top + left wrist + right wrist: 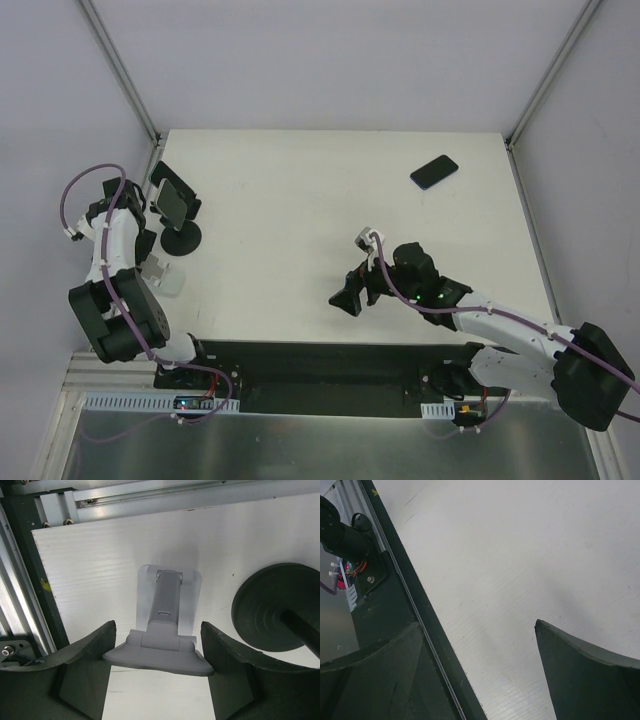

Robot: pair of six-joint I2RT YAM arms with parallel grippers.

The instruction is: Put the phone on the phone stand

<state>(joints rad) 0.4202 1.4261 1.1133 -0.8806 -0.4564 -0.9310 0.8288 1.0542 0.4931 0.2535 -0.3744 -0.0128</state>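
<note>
The black phone (pixel 434 171) lies flat at the far right of the white table. The black phone stand (pixel 181 236), with a round disc base and a tilted cradle plate on top, stands at the far left; its disc (pixel 272 615) and post show at the right of the left wrist view. My left gripper (pixel 150 256) is just beside it, and its jaws (pixel 157 627) grip a small light-grey stand (pixel 167 630). My right gripper (pixel 350 297) is open and empty over the table's middle (pixel 477 625), far from the phone.
The light-grey stand (pixel 165 277) sits just in front of the black stand. A black base strip (pixel 320 375) and metal rail run along the near edge, also seen in the right wrist view (pixel 395 610). Aluminium frame posts (pixel 125 75) rise at the back corners.
</note>
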